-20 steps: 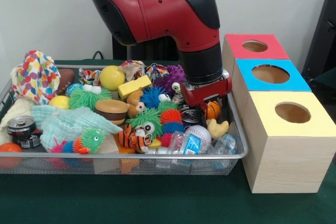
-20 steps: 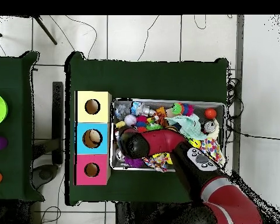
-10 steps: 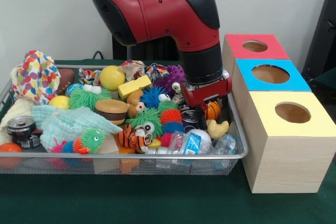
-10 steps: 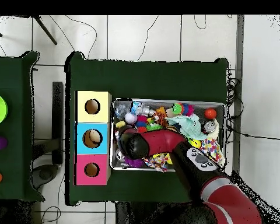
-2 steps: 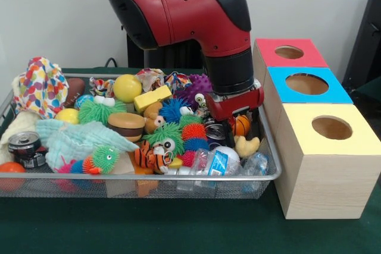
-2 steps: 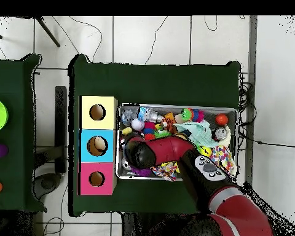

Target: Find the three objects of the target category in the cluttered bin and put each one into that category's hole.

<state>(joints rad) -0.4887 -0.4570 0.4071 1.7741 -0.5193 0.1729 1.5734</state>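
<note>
Wire-mesh metal bin (image 5: pixel 178 185), pale matt wood-grain boxes (image 5: pixel 321 182), glossy red arm shell (image 5: pixel 178 4), fuzzy plush toys (image 5: pixel 164 135), matt green cloth-covered bench (image 5: pixel 178 230), crinkled clear plastic bottle (image 5: pixel 217 162).

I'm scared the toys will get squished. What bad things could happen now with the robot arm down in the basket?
The end effector sits low by the small orange ball, with the yellow duck and a dark can crowded close. It might pinch the wrong toy. It might also bump the wire bin's rim. Lifting could drag neighbours up and spill them.
</note>
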